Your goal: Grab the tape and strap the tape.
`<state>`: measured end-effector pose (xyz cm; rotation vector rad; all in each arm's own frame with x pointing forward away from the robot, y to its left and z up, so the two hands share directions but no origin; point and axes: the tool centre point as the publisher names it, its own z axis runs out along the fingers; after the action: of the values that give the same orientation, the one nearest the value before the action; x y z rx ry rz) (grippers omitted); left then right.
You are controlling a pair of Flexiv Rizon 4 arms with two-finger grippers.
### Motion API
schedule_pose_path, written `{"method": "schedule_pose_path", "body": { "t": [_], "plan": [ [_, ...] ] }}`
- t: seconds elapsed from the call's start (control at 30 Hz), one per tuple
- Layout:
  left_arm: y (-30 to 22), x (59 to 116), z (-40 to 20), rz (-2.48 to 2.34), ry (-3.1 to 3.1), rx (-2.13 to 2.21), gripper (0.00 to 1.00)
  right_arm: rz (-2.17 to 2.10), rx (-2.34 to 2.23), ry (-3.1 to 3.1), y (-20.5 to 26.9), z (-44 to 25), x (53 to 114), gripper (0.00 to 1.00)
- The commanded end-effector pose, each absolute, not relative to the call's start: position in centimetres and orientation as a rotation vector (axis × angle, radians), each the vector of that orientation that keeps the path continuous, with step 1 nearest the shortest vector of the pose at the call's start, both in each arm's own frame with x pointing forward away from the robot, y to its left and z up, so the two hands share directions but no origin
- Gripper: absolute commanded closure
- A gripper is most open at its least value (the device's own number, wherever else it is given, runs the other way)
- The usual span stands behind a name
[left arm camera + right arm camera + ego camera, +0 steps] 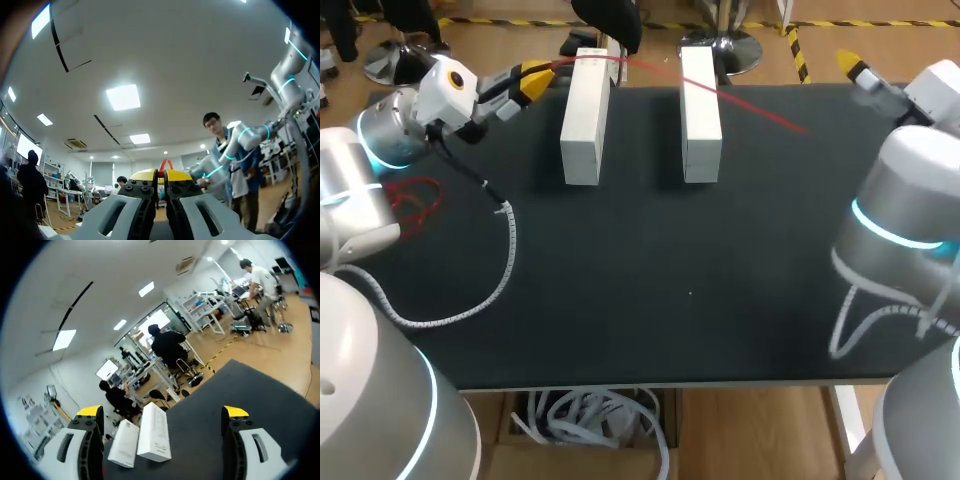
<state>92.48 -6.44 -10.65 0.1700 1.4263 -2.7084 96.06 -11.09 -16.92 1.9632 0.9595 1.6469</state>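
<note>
The black table [650, 280] is laid out wide. The left arm [380, 140] is held over its far left corner and the right arm [905, 210] at its right edge. Two white blocks are stood side by side near the far edge, the left block [585, 115] apart from the right block [700, 105]. The red tape [760, 112] is stretched rightward from the left gripper [535, 78] across both blocks, and its free end is seen right of the right block. The left gripper is clamped on the tape, its yellow tips pressed together. The right gripper [162, 412] is held with fingers spread wide at the far right, well apart from the tape. A tangle of red strands [415, 200] is spotted by the left edge.
</note>
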Motion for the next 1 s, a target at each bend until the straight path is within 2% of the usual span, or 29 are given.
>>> {"method": "schedule_pose_path", "body": {
  "t": [0.03,0.67,1.0],
  "plan": [
    [-6.4,92.5,-10.8,-2.71,1.422,0.172,1.0,1.749,1.943,0.567,-10.2,-16.6,95.0,0.0],
    [-6.4,92.5,-10.8,-2.71,1.422,0.172,1.0,1.749,1.943,0.567,-10.2,-16.6,95.0,0.0],
    [-6.4,92.5,-10.8,-2.71,1.422,0.172,1.0,1.985,2.206,0.12,-7.5,-16.2,90.5,0.0]
  ]
}}
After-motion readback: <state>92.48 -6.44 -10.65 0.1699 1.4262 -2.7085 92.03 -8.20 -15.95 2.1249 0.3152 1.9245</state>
